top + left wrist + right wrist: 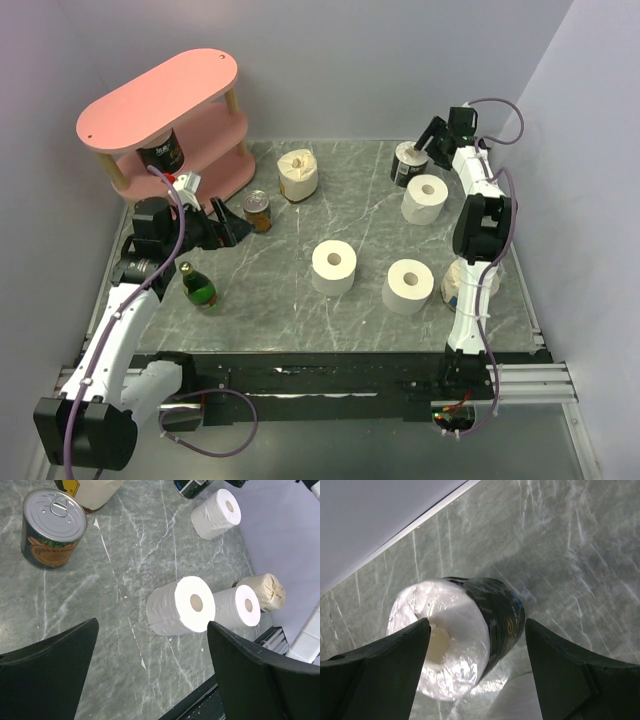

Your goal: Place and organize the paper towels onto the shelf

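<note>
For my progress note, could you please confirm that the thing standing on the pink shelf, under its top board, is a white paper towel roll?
Not quite. The thing standing on the pink shelf, under its top board, is a paper roll in a dark labelled wrapper, not a white paper towel roll. The top external view shows this.
</note>
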Available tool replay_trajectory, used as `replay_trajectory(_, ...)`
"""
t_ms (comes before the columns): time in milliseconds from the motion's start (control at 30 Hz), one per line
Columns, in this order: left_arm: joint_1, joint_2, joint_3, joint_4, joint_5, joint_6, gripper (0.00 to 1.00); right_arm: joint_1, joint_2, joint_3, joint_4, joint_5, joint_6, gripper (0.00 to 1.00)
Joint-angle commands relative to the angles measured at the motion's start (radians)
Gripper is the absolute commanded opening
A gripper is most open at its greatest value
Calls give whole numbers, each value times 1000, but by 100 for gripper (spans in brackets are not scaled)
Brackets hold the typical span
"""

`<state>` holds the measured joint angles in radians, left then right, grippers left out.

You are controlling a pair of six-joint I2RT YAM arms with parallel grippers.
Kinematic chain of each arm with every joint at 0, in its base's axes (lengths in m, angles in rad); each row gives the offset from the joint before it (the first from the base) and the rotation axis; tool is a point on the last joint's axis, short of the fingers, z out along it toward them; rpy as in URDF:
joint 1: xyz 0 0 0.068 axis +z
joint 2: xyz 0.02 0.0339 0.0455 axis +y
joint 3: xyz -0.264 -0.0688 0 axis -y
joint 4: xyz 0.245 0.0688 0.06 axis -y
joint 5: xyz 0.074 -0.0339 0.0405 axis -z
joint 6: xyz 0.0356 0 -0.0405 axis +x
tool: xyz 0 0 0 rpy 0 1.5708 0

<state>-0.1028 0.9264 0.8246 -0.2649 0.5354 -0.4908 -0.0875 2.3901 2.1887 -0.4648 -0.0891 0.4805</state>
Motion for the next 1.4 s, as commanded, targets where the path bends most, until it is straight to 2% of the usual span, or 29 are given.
replay_trajectory(0, 35, 14, 2, 62, 75, -8, 96, 5, 56, 121, -15, -24, 12, 83)
replay_trajectory(100, 45, 15, -1, 70, 78, -12, 96, 6, 67, 143, -31, 0, 13, 81)
replay_trajectory(200, 49, 11, -2, 70, 75, -9, 96, 15, 58, 124, -11, 6, 3, 73)
replay_trajectory(267, 51, 5, -1, 64, 64, -6, 96, 20, 70, 150, -50, 12, -6, 73)
replay_trajectory(367, 52, -1, -2, 62, 52, -3, 96, 26, 44, 125, -45, 5, -22, 76)
replay_trajectory(500, 54, -12, -8, 64, 44, -5, 96, 28, -29, -1, 17, -18, -33, 83)
replay_trajectory(700, 57, -11, -10, 72, 41, -9, 96, 26, -66, -7, -9, -8, -23, 84)
replay_trajectory(1033, 60, -21, -15, 72, 12, -9, 97, 28, 23, 83, -52, -9, -23, 73)
replay_trajectory(1133, 60, -27, -18, 70, -3, -8, 97, 28, 32, 112, -55, -18, -23, 63)
replay_trajectory(1200, 60, -29, -18, 67, -12, -6, 96, 28, 17, 112, -32, -40, -20, 53)
replay_trajectory(1367, 60, -43, -19, 66, -32, -5, 96, 29, -29, 115, 8, -60, -13, 43)
